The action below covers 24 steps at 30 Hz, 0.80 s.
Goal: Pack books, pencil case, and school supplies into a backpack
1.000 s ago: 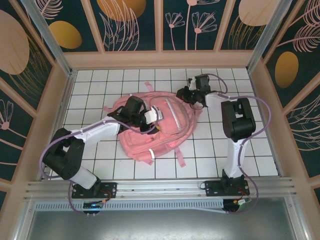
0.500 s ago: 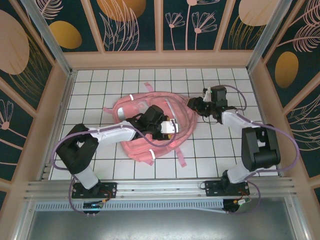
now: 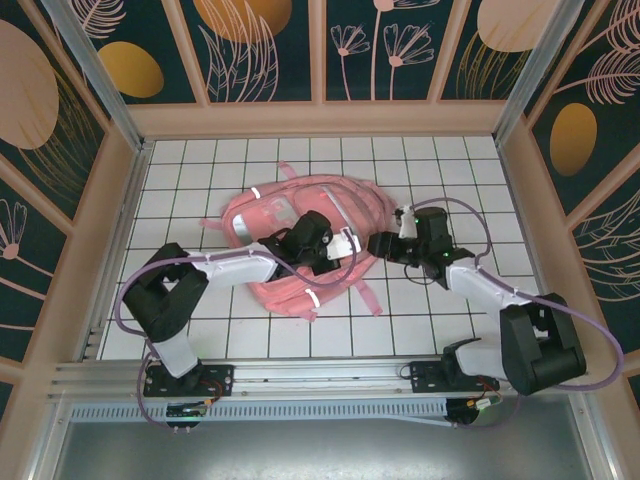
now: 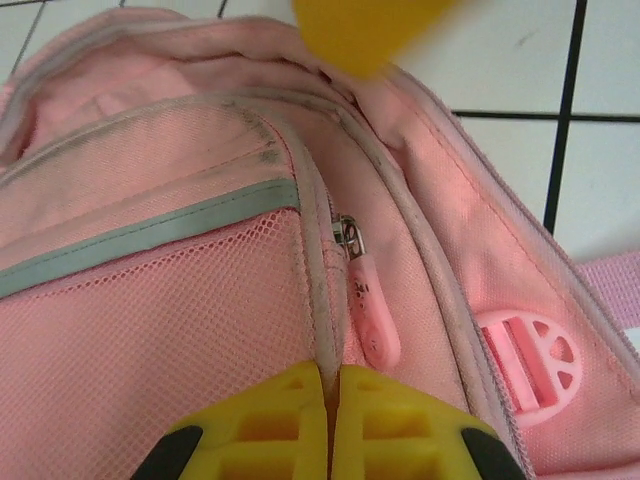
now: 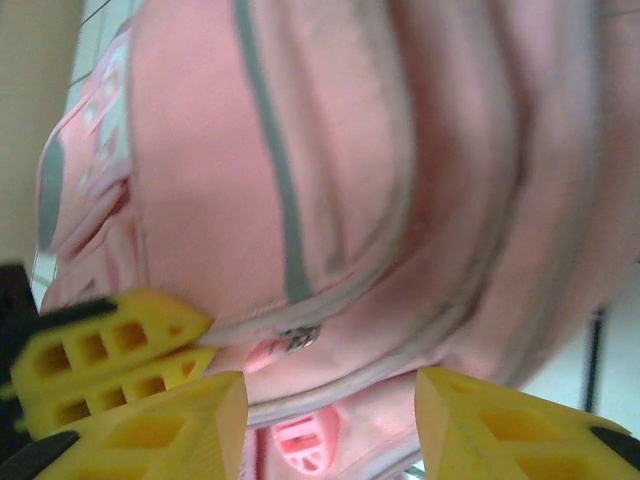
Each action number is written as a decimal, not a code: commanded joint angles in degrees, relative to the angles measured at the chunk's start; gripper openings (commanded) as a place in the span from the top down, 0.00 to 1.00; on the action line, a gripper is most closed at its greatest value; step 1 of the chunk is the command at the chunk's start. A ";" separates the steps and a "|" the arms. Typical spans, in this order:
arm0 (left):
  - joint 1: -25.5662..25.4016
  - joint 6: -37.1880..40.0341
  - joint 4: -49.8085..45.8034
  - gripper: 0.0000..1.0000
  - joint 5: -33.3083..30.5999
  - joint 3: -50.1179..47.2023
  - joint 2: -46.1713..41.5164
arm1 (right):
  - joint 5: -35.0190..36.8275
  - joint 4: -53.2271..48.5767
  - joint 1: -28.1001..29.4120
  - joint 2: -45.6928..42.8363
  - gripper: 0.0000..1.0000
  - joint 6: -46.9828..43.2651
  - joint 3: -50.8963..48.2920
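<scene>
Pink soft fabric backpack point(image 3: 290, 215) lies flat on the white tiled table point(image 3: 470, 160), a little further from the arm bases than it was a second ago, so it has been tugged along while being handled. The left gripper point(image 4: 330, 390) has shifted only a little to the right over the bag and is now fully clenched. Its yellow fingers now press together right on the zip seam, just beside the small pink rubber zip pull point(image 4: 372, 325). Whether a fold of cloth is pinched between them cannot be told. The right gripper point(image 5: 330, 395) has swung round from the far side of the bag to its right-hand edge. Its jaws are now released and parted, with nothing between them, facing the zip pull and the left fingers. Judging by this, the step is zip work: one arm pins the bag while the other goes for the pull.

As for the container, the zip line seen from both wrists looks drawn shut, and the pink mesh front pocket point(image 4: 150, 340) lies flat. What is inside the main compartment is hidden, so how much has been packed cannot be told
</scene>
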 commanded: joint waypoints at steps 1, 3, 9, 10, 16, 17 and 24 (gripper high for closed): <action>2.61 -5.78 3.44 1.00 3.68 -0.62 -4.40 | -1.29 7.67 2.35 -0.17 0.51 -7.95 -1.41; 4.04 -8.12 5.39 1.00 6.60 -0.83 -5.57 | -2.16 7.51 2.88 2.40 0.50 -9.19 0.56; 6.26 -11.39 8.15 1.00 13.23 -2.62 -5.43 | -7.77 6.24 4.54 11.33 0.50 -10.36 7.11; 6.31 -11.50 8.15 1.00 14.04 -2.50 -5.10 | -7.06 6.37 5.42 11.57 0.50 -11.04 7.64; 6.39 -12.04 10.12 1.00 16.89 -3.09 -4.68 | 1.13 5.32 8.21 13.24 0.54 -14.13 9.57; 6.34 -11.97 10.29 1.00 17.27 -3.23 -4.69 | 2.06 5.13 8.65 13.56 0.56 -14.77 9.90; 6.84 -11.49 11.21 1.00 19.54 -4.20 -5.72 | 6.48 5.49 9.52 15.49 0.89 -17.27 11.01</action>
